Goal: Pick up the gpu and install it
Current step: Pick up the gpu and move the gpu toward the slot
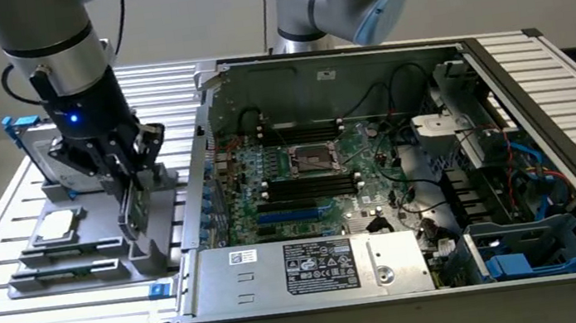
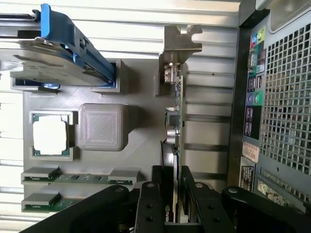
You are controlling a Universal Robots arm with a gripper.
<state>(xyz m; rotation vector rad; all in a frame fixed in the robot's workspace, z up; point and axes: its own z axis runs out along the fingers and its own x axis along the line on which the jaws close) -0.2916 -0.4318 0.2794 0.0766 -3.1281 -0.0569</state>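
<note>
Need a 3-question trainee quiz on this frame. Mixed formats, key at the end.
1. True or false: the gpu stands on edge in the grey parts holder, outside the open case.
2. The end effector is nearest to: A) the gpu B) the CPU chip C) the blue-framed drive.
3. Fill in: in the exterior view, the holder sits on the case's ____ side.

Key: 1 false; 2 A; 3 left.
</note>
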